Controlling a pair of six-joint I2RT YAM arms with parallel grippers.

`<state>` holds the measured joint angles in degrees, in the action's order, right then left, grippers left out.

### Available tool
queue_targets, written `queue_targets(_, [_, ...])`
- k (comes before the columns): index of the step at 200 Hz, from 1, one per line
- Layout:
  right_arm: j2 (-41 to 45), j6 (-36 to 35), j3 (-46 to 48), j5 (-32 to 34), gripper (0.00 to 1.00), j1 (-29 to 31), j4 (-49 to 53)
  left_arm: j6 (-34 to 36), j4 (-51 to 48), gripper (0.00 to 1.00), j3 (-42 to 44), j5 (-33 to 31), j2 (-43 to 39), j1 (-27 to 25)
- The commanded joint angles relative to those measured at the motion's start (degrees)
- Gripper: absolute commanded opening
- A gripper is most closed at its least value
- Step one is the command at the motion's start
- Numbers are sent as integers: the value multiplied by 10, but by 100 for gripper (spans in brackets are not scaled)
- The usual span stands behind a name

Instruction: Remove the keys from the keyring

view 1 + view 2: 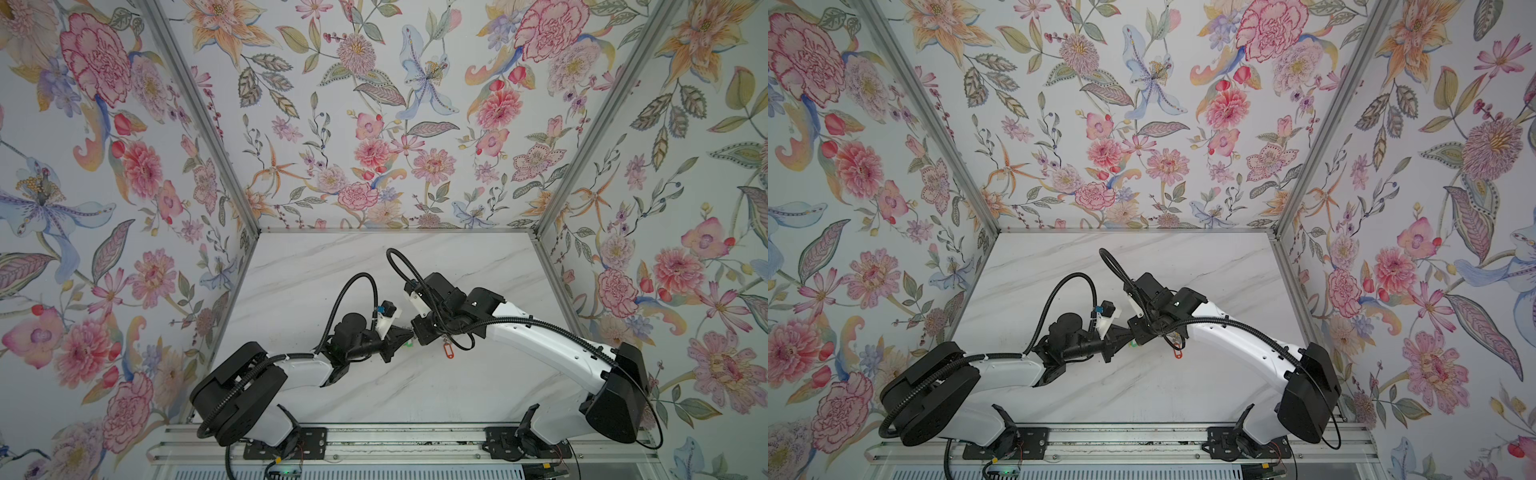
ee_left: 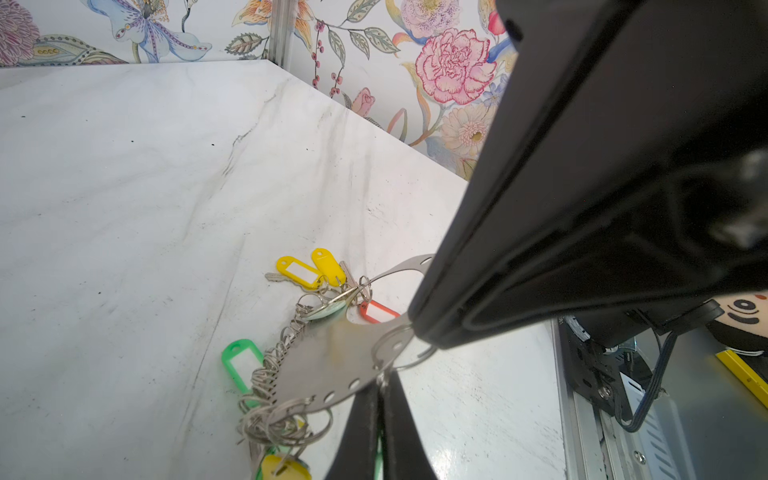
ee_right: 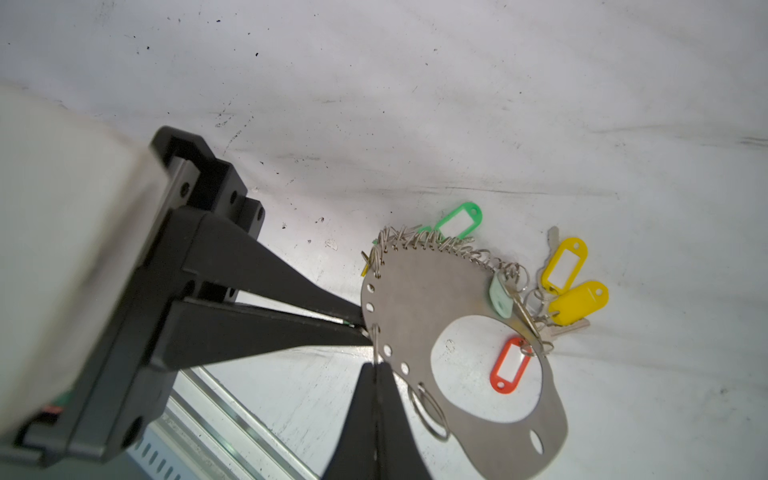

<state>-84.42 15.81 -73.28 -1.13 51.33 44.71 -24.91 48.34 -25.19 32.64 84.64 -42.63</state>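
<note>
The keyring is a flat grey plate, its rim raised between my two grippers and mostly hidden under them in both top views. Keys with yellow, red-orange and green tags hang from its far rim onto the table. My left gripper is shut at the rim, with a strip of green tag showing between its fingers. My right gripper is shut on a small wire ring threaded through a rim hole, right beside the left fingertips.
The white marble table is boxed in by floral walls on three sides, with a metal rail along the front. A red-orange tag shows below the right wrist. Several empty wire rings crowd the keyring's rim.
</note>
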Motion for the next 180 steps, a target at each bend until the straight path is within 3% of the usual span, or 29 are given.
queue_targets(1, [15, 6, -3, 11, 0, 6, 2, -5, -54, 0, -1, -19, -7, 15])
queue_targets(78, [-11, 1, -8, 105, 0, 28, 6, -4, -105, 0, -15, -23, -52, 15])
queue_targets(180, [-29, 11, -13, 112, 0, 36, -57, -31, -125, 0, -16, -3, -104, 14])
